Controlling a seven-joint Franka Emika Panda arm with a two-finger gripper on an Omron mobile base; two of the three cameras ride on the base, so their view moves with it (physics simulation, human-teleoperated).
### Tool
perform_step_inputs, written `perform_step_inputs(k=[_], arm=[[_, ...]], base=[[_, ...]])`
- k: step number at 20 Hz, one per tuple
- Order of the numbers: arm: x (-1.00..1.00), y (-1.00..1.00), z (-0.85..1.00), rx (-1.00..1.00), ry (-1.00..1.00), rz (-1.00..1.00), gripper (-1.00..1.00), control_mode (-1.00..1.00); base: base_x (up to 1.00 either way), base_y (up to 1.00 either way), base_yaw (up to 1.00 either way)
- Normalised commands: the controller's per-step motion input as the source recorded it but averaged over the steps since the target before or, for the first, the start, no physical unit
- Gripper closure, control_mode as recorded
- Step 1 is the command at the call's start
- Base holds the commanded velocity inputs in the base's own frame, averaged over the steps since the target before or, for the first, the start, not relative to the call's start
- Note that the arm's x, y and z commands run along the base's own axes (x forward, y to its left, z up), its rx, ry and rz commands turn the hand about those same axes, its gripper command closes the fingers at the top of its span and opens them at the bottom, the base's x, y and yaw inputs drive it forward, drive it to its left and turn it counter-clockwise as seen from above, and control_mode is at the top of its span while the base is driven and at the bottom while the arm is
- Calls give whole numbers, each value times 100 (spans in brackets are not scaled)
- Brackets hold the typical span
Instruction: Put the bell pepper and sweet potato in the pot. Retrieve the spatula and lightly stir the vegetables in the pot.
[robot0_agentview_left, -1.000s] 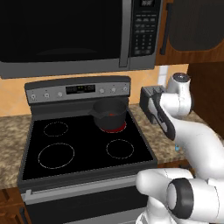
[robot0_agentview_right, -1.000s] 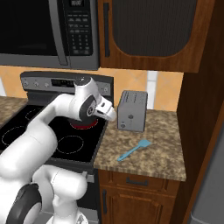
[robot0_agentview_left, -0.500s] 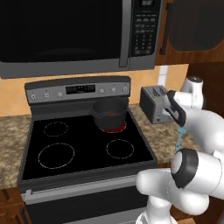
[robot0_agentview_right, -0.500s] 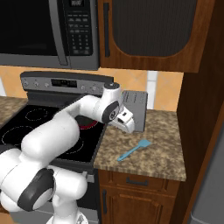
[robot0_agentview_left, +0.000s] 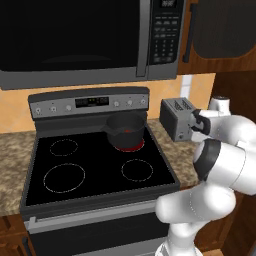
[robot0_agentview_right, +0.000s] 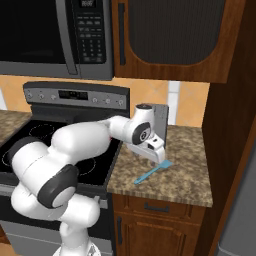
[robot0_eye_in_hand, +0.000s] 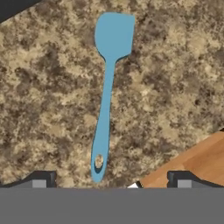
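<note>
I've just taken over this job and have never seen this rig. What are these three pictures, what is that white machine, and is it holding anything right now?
The white machine is a robot arm on a driving base, in a simulated kitchen. Two pictures come from cameras on the base, behind the arm to its left and right. The third looks down from the hand itself.

On the stove stands a dark pot on the glowing rear right burner, with something red inside. Beside the stove, a granite counter carries a grey toaster and a light-blue spatula.

The gripper hangs over the spatula with its jaws wide open, one on each side of the handle's end. It holds nothing.
</note>
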Motion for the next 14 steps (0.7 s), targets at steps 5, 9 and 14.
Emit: perform_step_inputs(k=[5, 9, 14], arm=[[1, 5, -19, 0, 1, -4, -100, -100], [0, 8, -31, 0, 5, -5, -100, -100], [0, 2, -40, 0, 5, -3, -100, -100]], base=[[0, 0, 0], [0, 0, 0], [0, 0, 0]])
